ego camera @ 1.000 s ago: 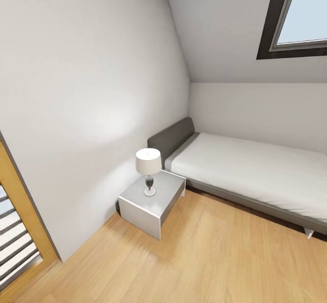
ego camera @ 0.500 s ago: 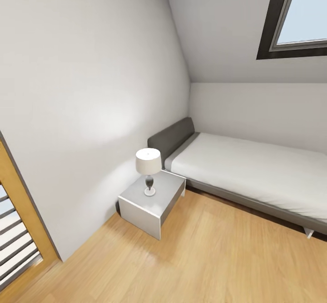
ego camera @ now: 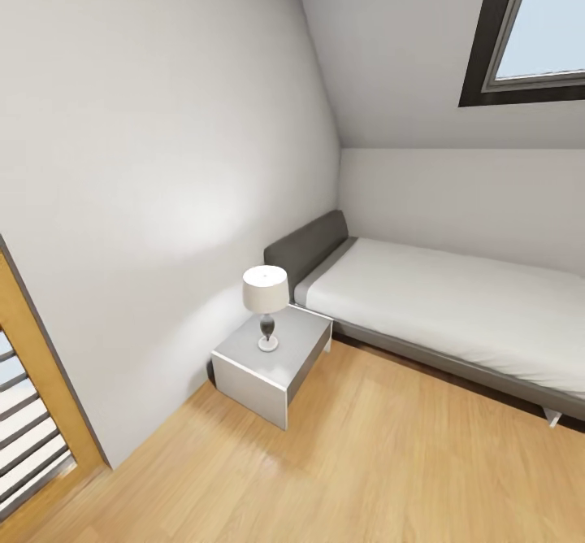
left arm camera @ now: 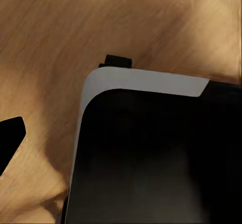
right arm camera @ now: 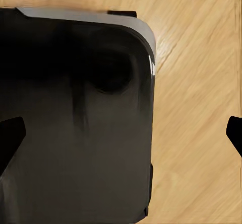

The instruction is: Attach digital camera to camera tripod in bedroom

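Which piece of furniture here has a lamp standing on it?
The low grey nightstand beside the bed's headboard; the lamp stands on its top, while the bed's mattress is bare.

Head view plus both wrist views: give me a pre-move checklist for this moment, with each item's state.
1. Bedroom reached: ok. The bed and the nightstand with its lamp stand ahead on the wood floor.
2. Digital camera located: not ok, none among the things seen here.
3. Camera tripod located: not ok, same.
4. Right gripper free: ok, fingertips at opposite edges of its wrist view, nothing between them but the robot's dark base below.
5. Left gripper free: cannot tell, just one dark fingertip shows.
6. Path ahead: ok, bare floor up to the nightstand.
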